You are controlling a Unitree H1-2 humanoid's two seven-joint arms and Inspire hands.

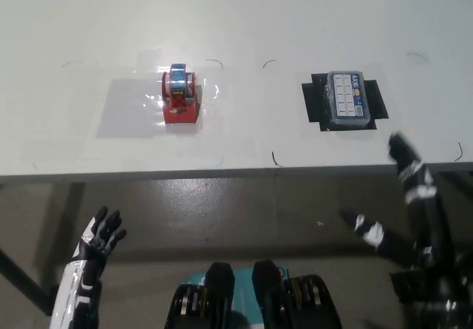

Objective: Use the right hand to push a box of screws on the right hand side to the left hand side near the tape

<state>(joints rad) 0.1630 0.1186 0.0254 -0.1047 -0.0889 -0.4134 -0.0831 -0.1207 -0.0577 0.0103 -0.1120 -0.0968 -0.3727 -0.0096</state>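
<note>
A grey box of screws [347, 100] with a white label lies on a black patch at the table's right. A red tape dispenser [180, 95] stands on the table left of centre. My black right hand [410, 196] is raised at the lower right, its fingers spread and holding nothing; the topmost fingertip reaches the table's front edge, below and right of the box and apart from it. My white left hand [96, 244] rests at the lower left below the table edge, fingers apart and holding nothing.
The white table [244, 26] fills the upper half; its front edge runs across at mid height. Thin pen marks [275, 159] dot the surface. Below the edge is brown floor, with a table leg [77, 196] at the left.
</note>
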